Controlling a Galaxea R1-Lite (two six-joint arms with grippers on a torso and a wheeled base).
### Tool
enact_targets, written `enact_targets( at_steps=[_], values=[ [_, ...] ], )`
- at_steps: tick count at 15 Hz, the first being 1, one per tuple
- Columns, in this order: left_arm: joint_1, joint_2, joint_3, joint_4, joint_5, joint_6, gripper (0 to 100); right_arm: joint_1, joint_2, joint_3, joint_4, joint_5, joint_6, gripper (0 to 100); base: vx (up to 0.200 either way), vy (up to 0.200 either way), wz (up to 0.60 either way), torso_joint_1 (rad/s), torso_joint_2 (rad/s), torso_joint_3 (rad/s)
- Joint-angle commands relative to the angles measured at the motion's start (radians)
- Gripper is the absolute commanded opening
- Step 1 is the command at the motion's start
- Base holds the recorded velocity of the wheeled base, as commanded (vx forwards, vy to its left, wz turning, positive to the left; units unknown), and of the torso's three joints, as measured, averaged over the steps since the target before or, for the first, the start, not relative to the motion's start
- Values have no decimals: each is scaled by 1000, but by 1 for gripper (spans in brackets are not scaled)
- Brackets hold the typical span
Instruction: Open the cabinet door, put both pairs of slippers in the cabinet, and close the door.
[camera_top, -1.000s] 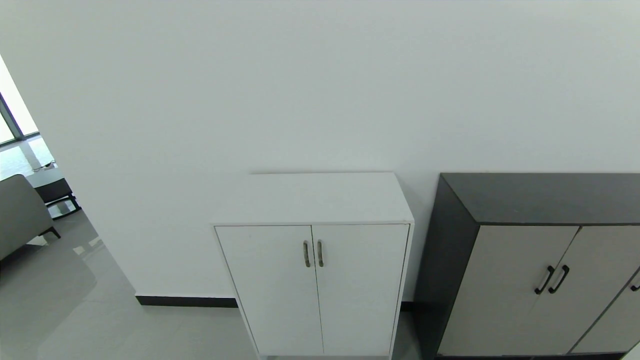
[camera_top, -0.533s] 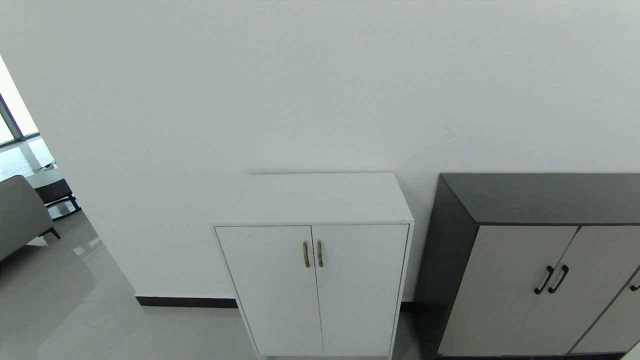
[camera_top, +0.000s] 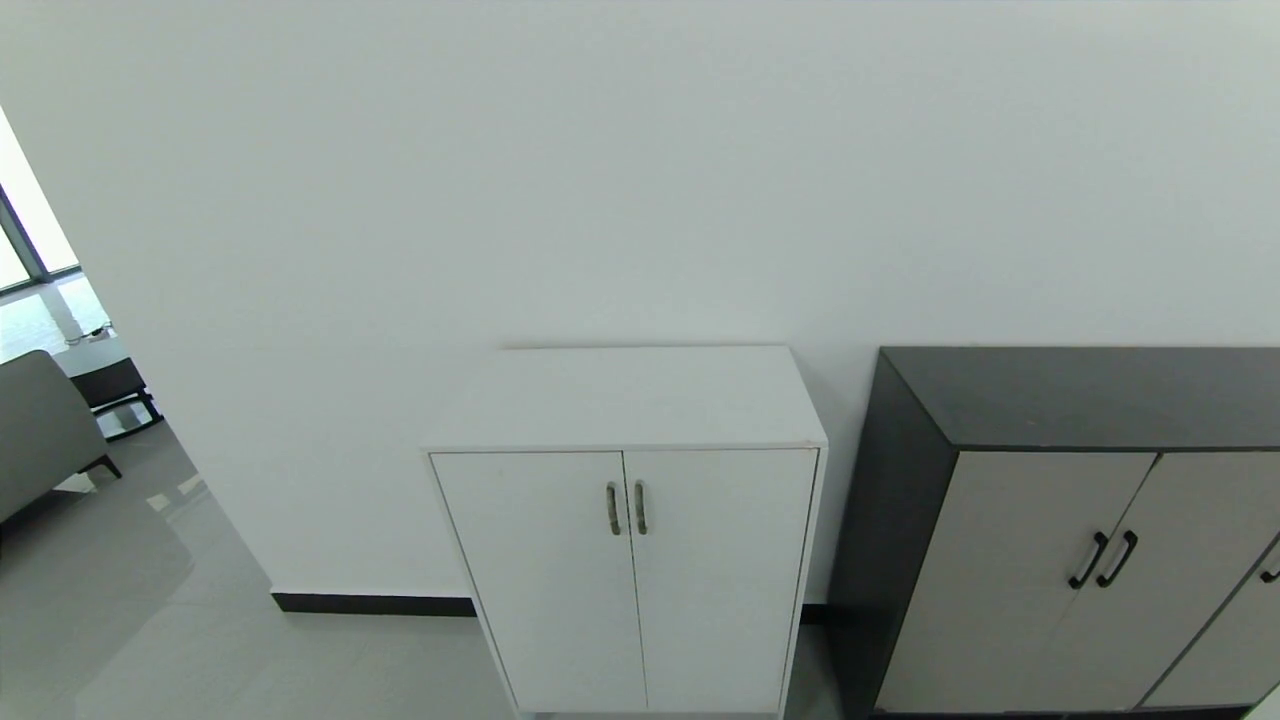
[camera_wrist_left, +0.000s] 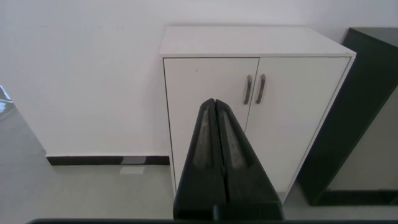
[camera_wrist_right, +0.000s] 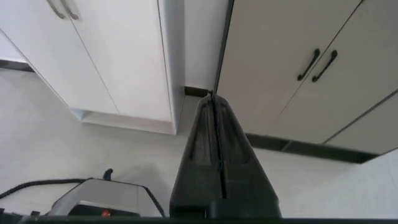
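1. Nothing had moved since the earlier frames; both cabinets sat exactly as before.
2. One white cabinet (camera_top: 625, 400) stood against the wall, its left door (camera_top: 540, 570) and right door (camera_top: 720, 570) both shut, with two handles (camera_top: 613, 507) side by side at the seam.
3. One dark cabinet (camera_top: 1080, 395) stood just beside it, its grey doors shut.
4. Two grippers: the left gripper (camera_wrist_left: 215, 109) and the right gripper (camera_wrist_right: 211, 102) each had fingers pressed together, holding nothing.

White cabinet (camera_top: 626, 560) stands upright on the floor (camera_top: 300, 670) against the wall (camera_top: 600, 180). Both doors (camera_top: 545, 585) shut flush; two slim vertical metal handles (camera_top: 613, 508) sit side by side at the centre seam.
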Motion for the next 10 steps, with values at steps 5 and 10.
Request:
enact_targets(
  at_steps=[5, 10],
  values=[
    [0, 1, 0, 0, 0, -2, 0, 64, -117, -9, 16, 1, -24, 0, 0, 0, 0, 0, 0, 0],
    [0, 1, 0, 0, 0, -2, 0, -141, -278, -9, 16, 2, -22, 0, 0, 0, 0, 0, 0, 0]
  ],
)
